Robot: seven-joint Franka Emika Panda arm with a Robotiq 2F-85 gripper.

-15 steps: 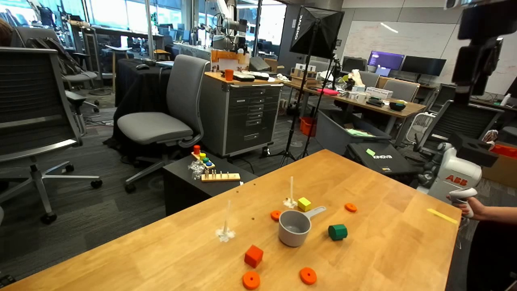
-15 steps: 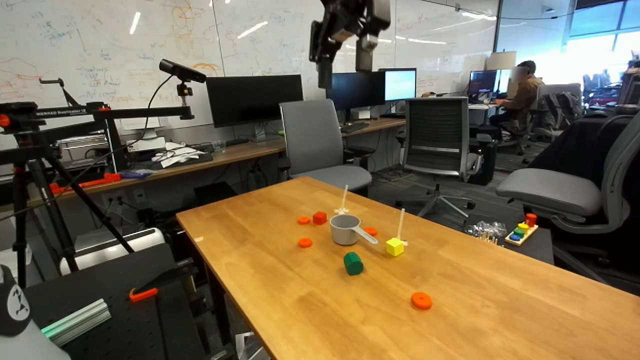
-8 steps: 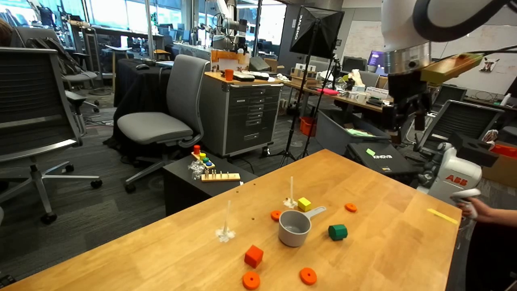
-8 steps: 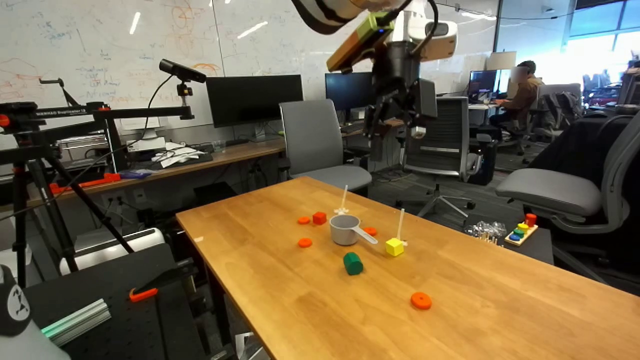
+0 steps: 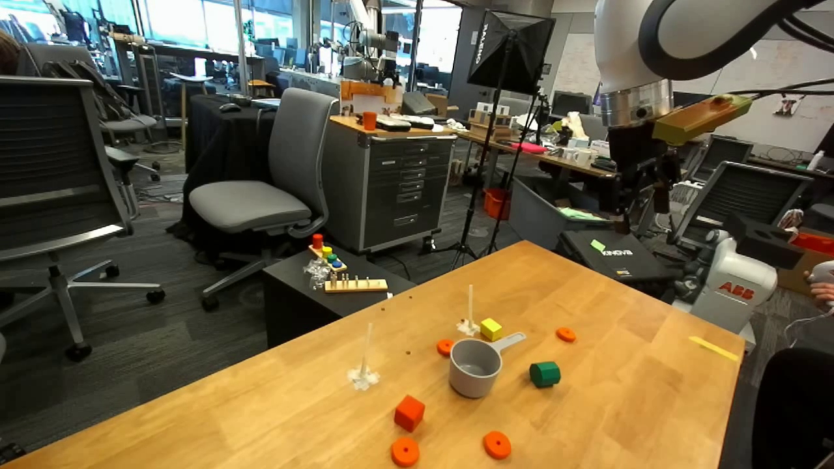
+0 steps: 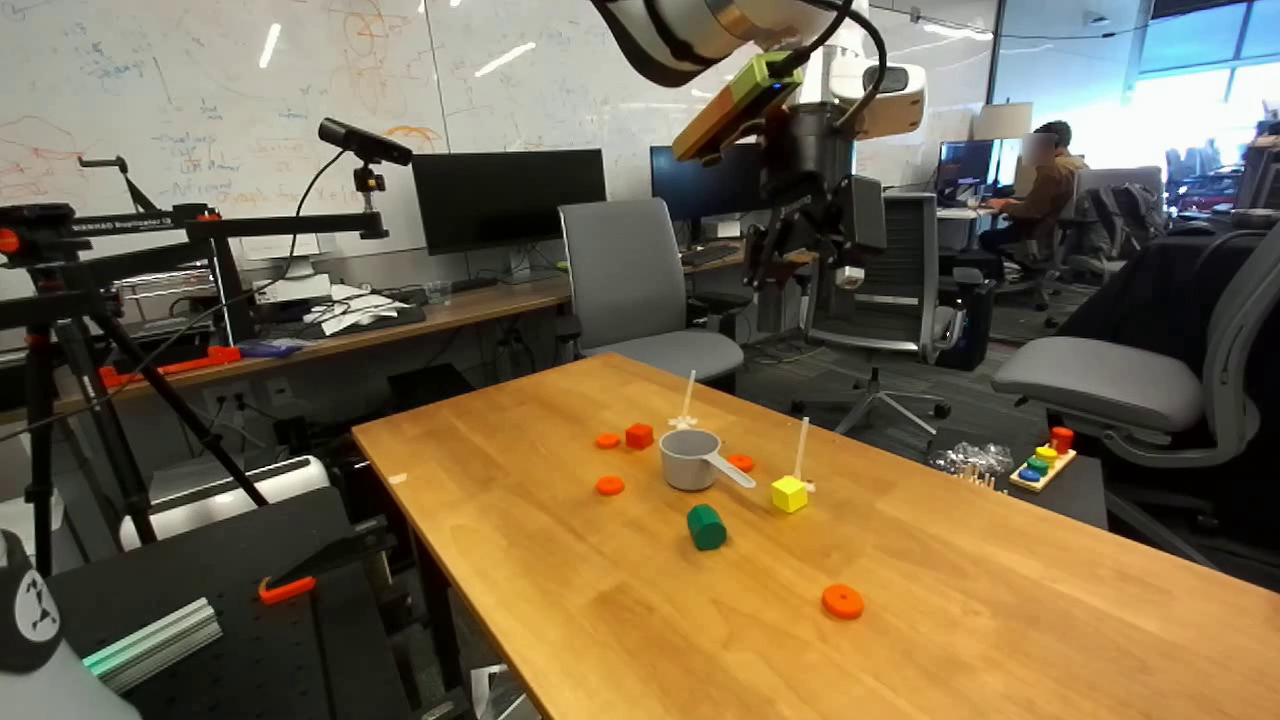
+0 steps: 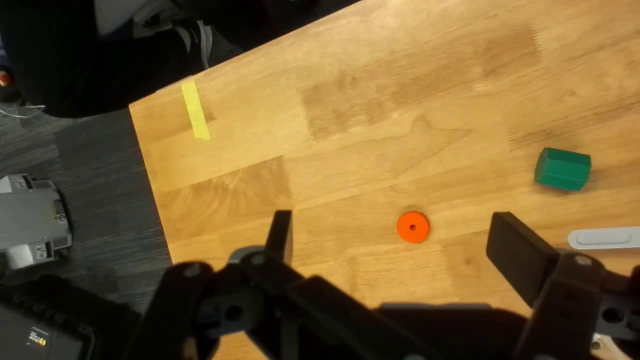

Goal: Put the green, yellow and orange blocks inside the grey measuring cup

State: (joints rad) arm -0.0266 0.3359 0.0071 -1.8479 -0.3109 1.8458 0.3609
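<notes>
Behind the wooden table, a drawer cabinet stands upper middle in an exterior view; lower, right of centre, is the grey measuring cup, with the yellow block higher up, the green block to its right, the orange-red block to its lower left. In an exterior view, a whiteboard spans the upper left. In the wrist view, the claw gapes wide, released, along the bottom.

The grey measuring cup stands upright, its short flat handle jutting outward. Outside it lie a yellow cube near the handle, a green hexagonal block on its side, and an orange-red cube opposite the handle.
</notes>
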